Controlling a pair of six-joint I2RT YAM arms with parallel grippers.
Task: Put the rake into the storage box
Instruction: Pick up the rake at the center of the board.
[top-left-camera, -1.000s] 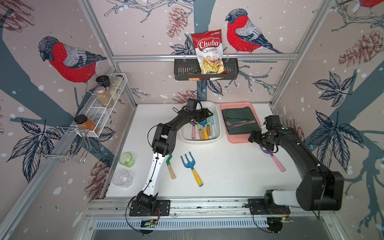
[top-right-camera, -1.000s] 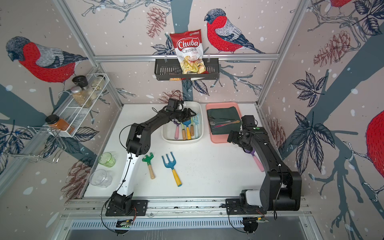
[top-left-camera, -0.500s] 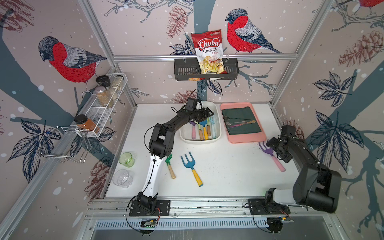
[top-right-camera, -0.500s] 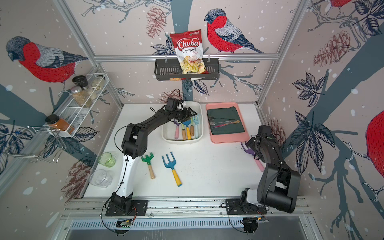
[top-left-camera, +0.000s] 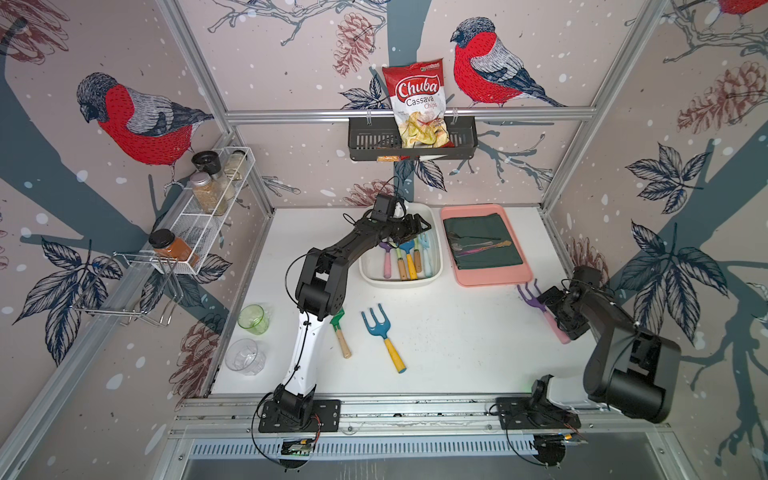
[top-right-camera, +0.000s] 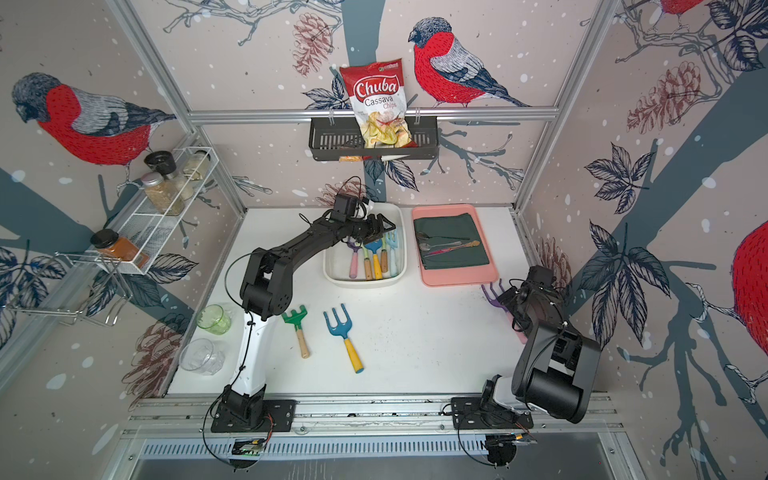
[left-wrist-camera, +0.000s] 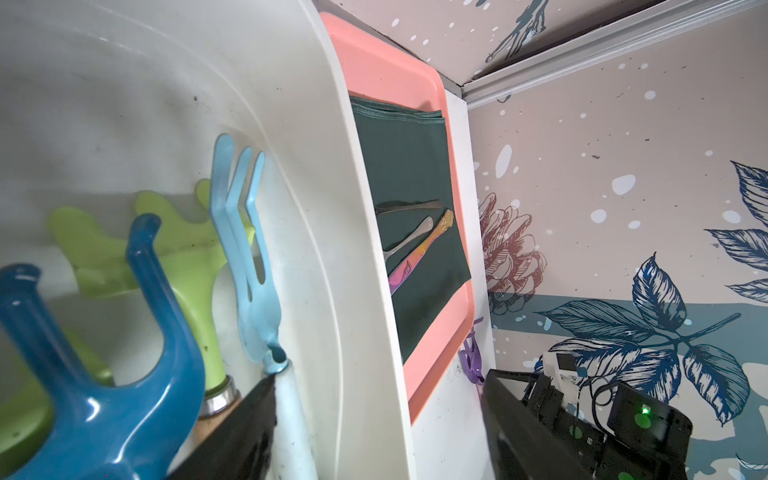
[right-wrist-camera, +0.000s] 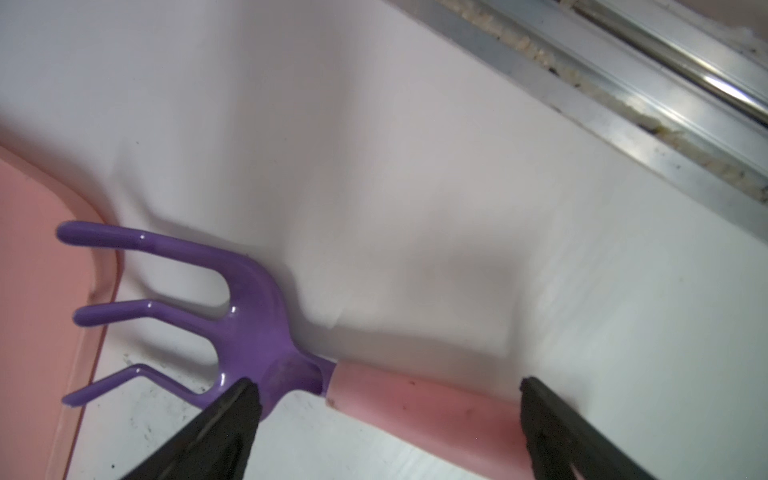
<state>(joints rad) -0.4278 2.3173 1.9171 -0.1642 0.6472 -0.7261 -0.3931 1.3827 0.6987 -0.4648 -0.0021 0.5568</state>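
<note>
The storage box (top-left-camera: 401, 283) (top-right-camera: 365, 283) (left-wrist-camera: 316, 216) is a white tub at the back centre holding several hand tools, among them a light blue rake (left-wrist-camera: 241, 232) (top-left-camera: 424, 249). My left gripper (top-left-camera: 417, 226) (top-right-camera: 380, 226) (left-wrist-camera: 380, 382) hovers open over the box with nothing between its fingers. A purple rake with a pink handle (top-left-camera: 530, 297) (top-right-camera: 492, 295) (right-wrist-camera: 253, 316) lies on the table at the right edge, next to the pink tray's near corner. My right gripper (top-left-camera: 550, 303) (top-right-camera: 509, 301) (right-wrist-camera: 386, 386) is open, with the rake's handle between its jaws.
A pink tray (top-left-camera: 490, 277) with dark green cloth and cutlery sits right of the box. On the table lie a green rake (top-left-camera: 337, 322) and a blue fork with a yellow handle (top-left-camera: 376, 326). A green cup (top-left-camera: 252, 319) and a clear glass (top-left-camera: 245, 356) stand at the left edge.
My right arm has drawn back from the pink tray's front toward the right wall, its gripper now over the purple rake. The left gripper has opened a little wider over the box.
</note>
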